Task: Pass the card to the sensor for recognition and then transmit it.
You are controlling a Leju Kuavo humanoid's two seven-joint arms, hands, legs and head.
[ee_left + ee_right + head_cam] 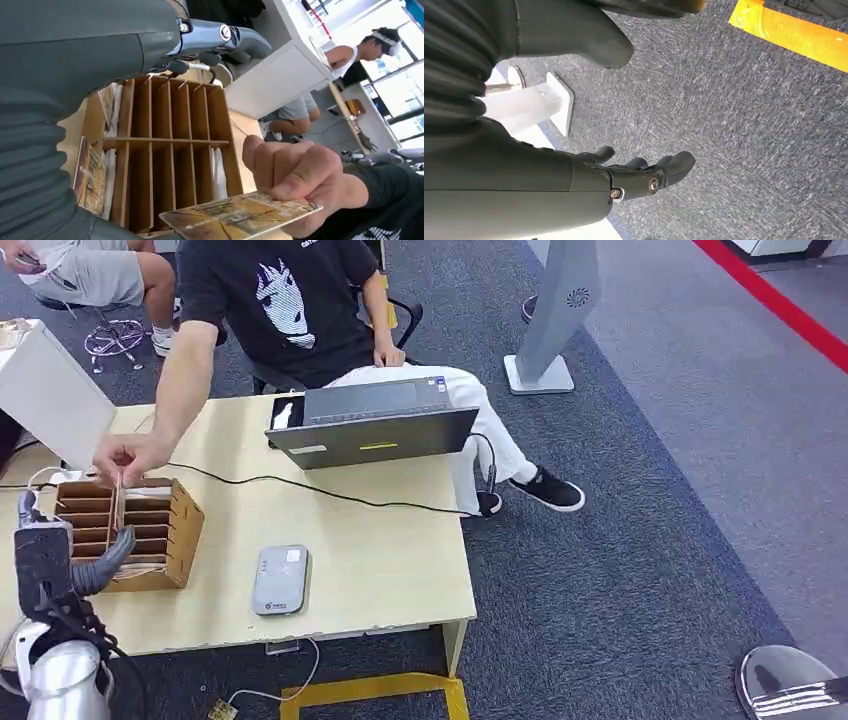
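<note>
A person's hand (295, 182) pinches a card (240, 217) printed with a yellowish picture, just above the far end of the wooden slotted box (170, 150). From the head view that hand (130, 455) reaches over the box (150, 530) at the table's left. My left hand (60, 555) hovers at the box's near left side, holding nothing, its dark fingers (225, 40) stretched out over the box's edge. The grey flat sensor (280, 580) lies on the table to the right of the box. My right hand (644, 175) hangs over the carpet with fingers apart and nothing in it.
An open grey laptop (370, 425) stands at the table's back, with a black cable (320, 490) crossing the tabletop (380, 540). More cards (90, 175) sit in the box's outer slots. A seated person (290, 300) is behind the table. A white stand (545, 330) is on the carpet.
</note>
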